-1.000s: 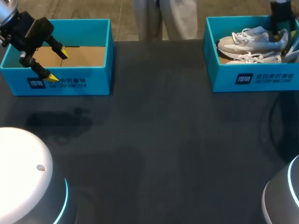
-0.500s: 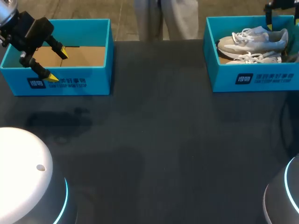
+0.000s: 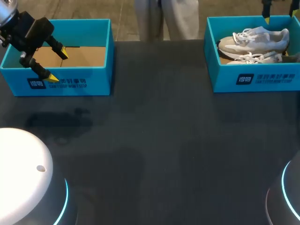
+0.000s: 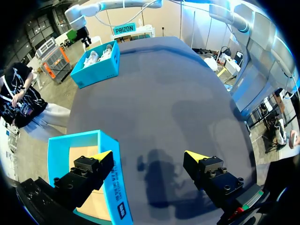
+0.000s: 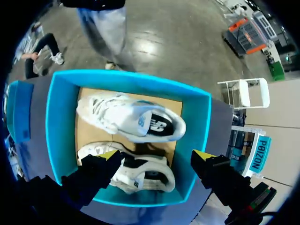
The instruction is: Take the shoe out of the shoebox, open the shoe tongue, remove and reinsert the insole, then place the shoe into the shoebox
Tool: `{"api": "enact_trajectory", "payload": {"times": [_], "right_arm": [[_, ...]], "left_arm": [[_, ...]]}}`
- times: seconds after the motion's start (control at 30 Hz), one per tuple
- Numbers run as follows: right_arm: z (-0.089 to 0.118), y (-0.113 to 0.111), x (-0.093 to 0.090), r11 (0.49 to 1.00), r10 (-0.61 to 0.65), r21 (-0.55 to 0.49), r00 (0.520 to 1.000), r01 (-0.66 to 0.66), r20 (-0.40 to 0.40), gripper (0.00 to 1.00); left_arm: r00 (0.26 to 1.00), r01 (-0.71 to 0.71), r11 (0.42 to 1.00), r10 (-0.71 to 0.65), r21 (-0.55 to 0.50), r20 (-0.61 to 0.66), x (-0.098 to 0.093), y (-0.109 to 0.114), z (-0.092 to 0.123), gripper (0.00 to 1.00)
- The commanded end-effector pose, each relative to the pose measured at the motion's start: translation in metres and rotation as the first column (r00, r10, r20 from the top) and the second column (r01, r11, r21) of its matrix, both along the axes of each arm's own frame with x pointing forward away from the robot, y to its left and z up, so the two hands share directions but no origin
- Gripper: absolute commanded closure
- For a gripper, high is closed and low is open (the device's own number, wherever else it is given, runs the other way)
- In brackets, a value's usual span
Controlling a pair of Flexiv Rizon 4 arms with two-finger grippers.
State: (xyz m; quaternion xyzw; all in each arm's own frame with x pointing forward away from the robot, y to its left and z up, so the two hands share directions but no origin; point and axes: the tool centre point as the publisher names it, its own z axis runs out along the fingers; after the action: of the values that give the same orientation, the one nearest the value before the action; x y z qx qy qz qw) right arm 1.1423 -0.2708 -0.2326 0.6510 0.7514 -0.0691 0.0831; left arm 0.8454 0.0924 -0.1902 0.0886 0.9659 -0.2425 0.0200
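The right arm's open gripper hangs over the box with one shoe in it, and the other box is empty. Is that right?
Not quite: that box holds two shoes, as the right wrist view shows. The right gripper does hang open over it, and the other box is empty.

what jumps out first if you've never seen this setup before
Two bright blue shoeboxes stand out at the far corners of the dark table: the right shoebox holds a pair of white sneakers, while the left shoebox shows only bare cardboard inside. The right gripper hangs open above the sneakers, and the left gripper hangs open over its box's front wall.
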Motion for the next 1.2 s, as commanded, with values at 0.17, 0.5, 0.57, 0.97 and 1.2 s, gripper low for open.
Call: {"api": "enact_trajectory", "payload": {"times": [0.17, 0.5, 0.57, 0.97, 1.2], "right_arm": [[0.033, 0.015, -0.059, 0.993, 0.116, 0.005, 0.978, -0.119, 0.171, 0.00], [0.055, 0.030, -0.094, 0.990, 0.128, 0.027, 0.975, -0.135, 0.179, 0.00], [0.055, 0.031, -0.100, 0.992, 0.114, 0.027, 0.978, -0.121, 0.173, 0.00], [0.050, 0.031, -0.110, 0.996, 0.066, 0.054, 0.987, -0.075, 0.149, 0.00], [0.049, 0.026, -0.116, 0.994, 0.030, 0.099, 0.988, -0.046, 0.152, 0.00]], "left_arm": [[1.000, 0.000, 1.000, 0.000, 0.002, 0.000, 0.000, 0.000, 0.000, 0.00], [0.999, -0.050, 0.999, 0.050, -0.014, -0.023, 0.003, -0.003, 0.004, 0.00], [0.988, -0.155, 0.987, 0.154, -0.034, -0.027, 0.008, -0.010, 0.008, 0.00], [0.578, -0.758, 0.567, 0.813, 0.323, -0.070, 0.044, -0.045, 0.014, 0.00], [0.071, -0.883, 0.069, 0.997, 0.464, -0.012, 0.055, -0.047, 0.012, 0.00]]}}
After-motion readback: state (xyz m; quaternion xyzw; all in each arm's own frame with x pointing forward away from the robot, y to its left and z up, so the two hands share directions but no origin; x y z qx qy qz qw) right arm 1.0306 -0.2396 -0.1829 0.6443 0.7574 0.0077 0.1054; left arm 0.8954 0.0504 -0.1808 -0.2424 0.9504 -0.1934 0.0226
